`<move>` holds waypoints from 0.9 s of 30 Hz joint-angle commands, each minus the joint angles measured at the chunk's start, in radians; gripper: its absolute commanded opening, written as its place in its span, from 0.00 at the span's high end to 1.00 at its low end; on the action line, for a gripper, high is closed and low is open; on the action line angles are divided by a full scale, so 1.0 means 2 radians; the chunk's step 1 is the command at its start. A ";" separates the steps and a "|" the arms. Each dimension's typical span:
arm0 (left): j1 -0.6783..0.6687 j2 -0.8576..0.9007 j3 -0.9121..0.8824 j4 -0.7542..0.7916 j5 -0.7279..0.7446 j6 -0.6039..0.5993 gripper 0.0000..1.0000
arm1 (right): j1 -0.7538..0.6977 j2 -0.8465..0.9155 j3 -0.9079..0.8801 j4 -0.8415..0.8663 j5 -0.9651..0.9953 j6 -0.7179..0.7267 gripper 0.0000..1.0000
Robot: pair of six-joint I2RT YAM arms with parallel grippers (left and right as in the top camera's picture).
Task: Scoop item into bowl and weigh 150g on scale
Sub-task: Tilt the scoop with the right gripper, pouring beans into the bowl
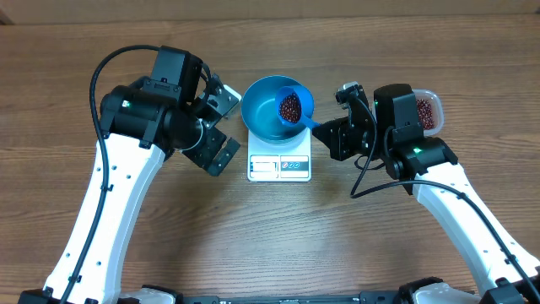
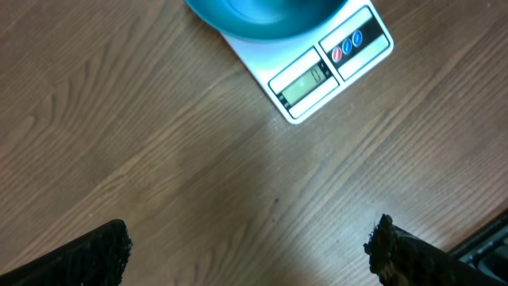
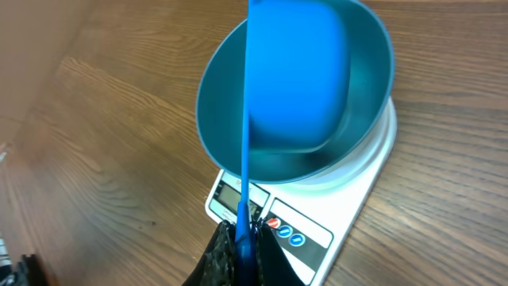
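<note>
While the scale (image 1: 279,166) lies flat, bowl (image 1: 261,114) curves deep.

The bowl (image 1: 263,114) is a deep teal-tinged blue and the scoop (image 3: 298,79) a brighter blue, while the beans (image 1: 290,107) are dark red-brown. The scale (image 1: 279,165) is white, with a pale grey-green display (image 2: 305,79) and one red and two blue buttons (image 2: 347,45). The worktop (image 1: 270,245) is mid-brown with streaky wood grain.

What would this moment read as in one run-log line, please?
right hand: shut on scoop | scoop: holds beans, over bowl | bowl: on scale | left hand: open, empty
</note>
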State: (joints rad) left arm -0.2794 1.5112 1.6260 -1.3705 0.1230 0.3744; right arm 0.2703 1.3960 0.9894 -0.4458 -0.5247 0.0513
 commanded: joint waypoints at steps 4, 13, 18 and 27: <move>0.002 0.003 0.002 -0.016 0.051 0.030 0.00 | 0.003 -0.014 0.020 0.003 0.010 -0.029 0.96; 0.002 0.004 -0.002 -0.025 0.076 0.083 0.00 | 0.011 -0.013 0.020 -0.005 0.022 -0.057 0.96; 0.002 0.004 -0.032 -0.038 0.070 0.103 0.01 | 0.023 -0.013 0.020 -0.005 0.040 -0.068 0.96; -0.002 0.004 -0.059 -0.008 0.064 0.072 0.00 | 0.025 -0.013 0.020 -0.007 0.053 -0.083 0.96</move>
State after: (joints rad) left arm -0.2794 1.5154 1.5150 -1.4109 0.2508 0.5510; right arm 0.3157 1.3960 0.9894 -0.4641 -0.4305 -0.0822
